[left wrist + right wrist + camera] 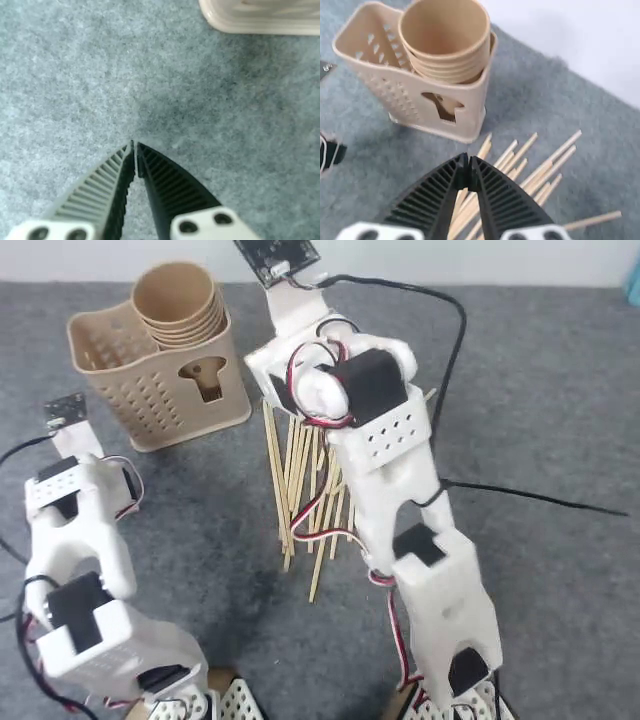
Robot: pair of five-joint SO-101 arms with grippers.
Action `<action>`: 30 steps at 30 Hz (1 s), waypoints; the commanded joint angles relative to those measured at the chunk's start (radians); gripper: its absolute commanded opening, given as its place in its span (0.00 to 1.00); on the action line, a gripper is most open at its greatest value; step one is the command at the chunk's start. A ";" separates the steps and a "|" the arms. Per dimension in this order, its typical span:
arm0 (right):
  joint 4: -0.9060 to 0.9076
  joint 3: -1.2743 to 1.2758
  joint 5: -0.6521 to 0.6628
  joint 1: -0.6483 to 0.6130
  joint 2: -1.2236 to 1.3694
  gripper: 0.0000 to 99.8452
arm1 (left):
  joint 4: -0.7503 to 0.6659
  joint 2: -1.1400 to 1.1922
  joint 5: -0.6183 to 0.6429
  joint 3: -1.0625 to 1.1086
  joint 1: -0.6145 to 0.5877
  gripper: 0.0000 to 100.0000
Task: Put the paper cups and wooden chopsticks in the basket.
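A stack of brown paper cups stands in one end of the beige perforated basket at the back left. Several wooden chopsticks lie in a loose pile on the grey mat, partly hidden under the right arm. In the right wrist view my right gripper is shut with nothing in it. It hangs above the chopsticks, short of the basket and its cups. My left gripper is shut and empty, low over bare mat, with the basket's bottom corner beyond it.
The left arm stands at the front left, below the basket. A black cable runs from the back across the right side of the mat. Open grey mat lies on the far right and between the arms.
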 commanded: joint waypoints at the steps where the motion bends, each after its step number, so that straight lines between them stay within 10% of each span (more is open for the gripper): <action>1: 0.045 0.331 0.025 0.007 -0.251 0.01 | -0.018 -0.006 0.006 -0.024 0.005 0.01; 17: -0.033 1.712 0.181 0.263 -1.069 0.01 | -0.018 -0.006 0.006 -0.024 0.005 0.01; 30: -0.762 2.748 0.460 0.889 -1.557 0.01 | 0.035 -0.018 0.005 -0.050 0.017 0.12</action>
